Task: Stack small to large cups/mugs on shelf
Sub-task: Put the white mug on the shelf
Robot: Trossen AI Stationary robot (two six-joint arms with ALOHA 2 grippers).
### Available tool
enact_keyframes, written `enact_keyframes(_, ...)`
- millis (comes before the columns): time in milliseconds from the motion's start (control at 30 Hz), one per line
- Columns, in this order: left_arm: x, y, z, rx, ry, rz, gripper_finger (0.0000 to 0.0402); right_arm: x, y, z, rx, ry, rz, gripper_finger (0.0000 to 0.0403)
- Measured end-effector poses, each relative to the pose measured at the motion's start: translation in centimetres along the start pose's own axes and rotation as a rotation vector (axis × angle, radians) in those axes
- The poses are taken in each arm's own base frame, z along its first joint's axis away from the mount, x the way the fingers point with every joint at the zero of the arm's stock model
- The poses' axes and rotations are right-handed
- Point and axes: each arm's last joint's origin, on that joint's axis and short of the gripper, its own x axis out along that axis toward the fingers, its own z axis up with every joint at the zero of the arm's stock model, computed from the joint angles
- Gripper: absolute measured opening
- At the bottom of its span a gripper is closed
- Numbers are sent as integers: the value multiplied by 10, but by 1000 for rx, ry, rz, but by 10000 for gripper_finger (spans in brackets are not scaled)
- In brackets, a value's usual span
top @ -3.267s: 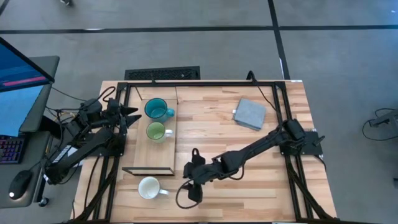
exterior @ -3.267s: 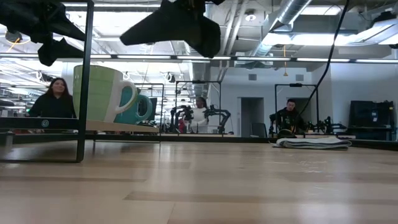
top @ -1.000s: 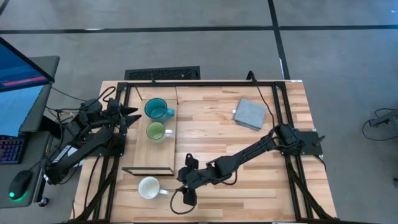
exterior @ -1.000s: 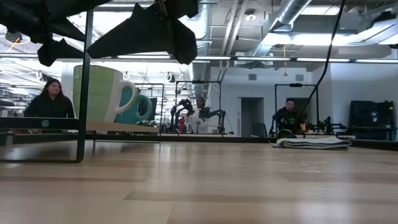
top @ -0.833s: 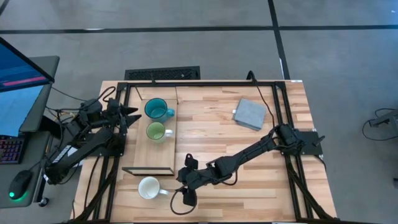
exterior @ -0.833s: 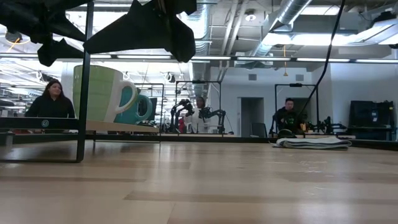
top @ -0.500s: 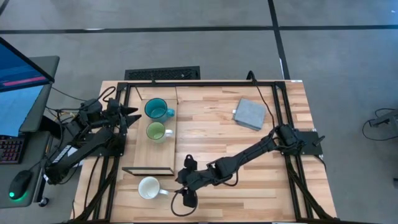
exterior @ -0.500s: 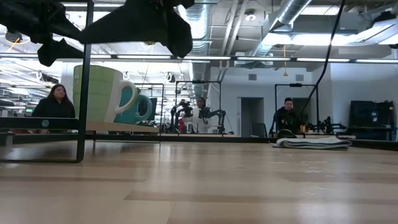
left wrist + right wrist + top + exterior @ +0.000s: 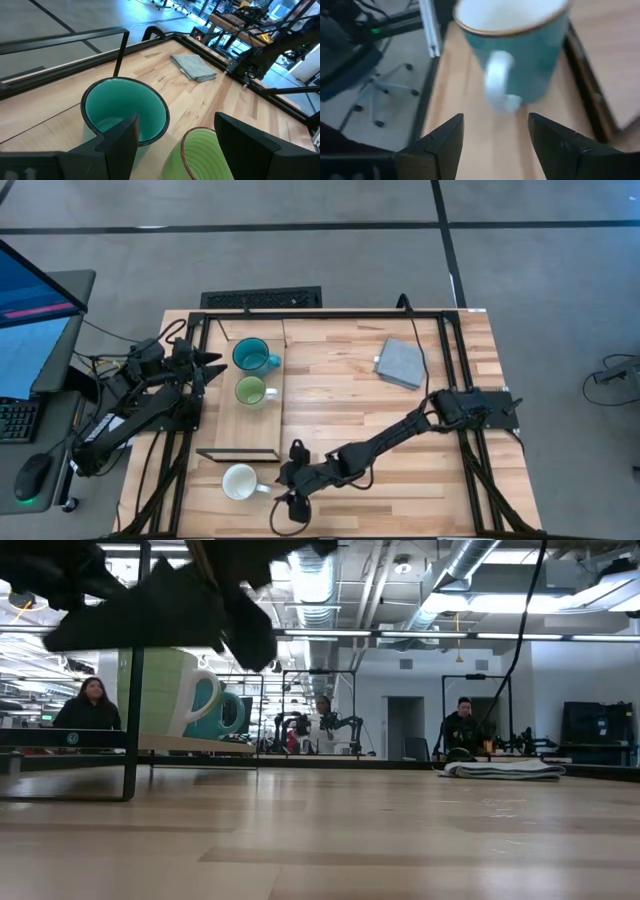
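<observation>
On the shelf (image 9: 243, 420), a long wood board at the table's left, a teal mug (image 9: 251, 356) and a light green mug (image 9: 249, 391) stand on their bases. A third mug (image 9: 240, 481), white inside and teal outside in the right wrist view, stands on the table in front of the shelf. Its white handle (image 9: 497, 82) points toward my right gripper (image 9: 283, 483). This gripper is open, low and just right of the mug; the handle lies ahead of its fingers, apart from them. My left gripper (image 9: 205, 364) waits open at the shelf's left side.
A flat grey pad (image 9: 402, 363) lies at the table's far right. A black frame runs around the table's edges and stands at the shelf's near end (image 9: 133, 680). A desk with a monitor is left of the table. People sit in the room behind.
My right gripper has sunk and gone toward the table's near left, closer to the mug in front of the shelf. Its fingers have stayed open. The mugs have not moved.
</observation>
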Motion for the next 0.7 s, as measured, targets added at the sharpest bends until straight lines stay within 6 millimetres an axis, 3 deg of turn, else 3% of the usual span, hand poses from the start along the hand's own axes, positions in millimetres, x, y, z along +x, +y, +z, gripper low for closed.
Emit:
enact_keyframes(133, 0, 0, 0, -1, 2, 1, 248, -1, 5, 11, 6, -19, 35, 244)
enact_keyframes(700, 0, 0, 0, -1, 2, 1, 248, 5, 2, 10, 19, -47, 26, 244)
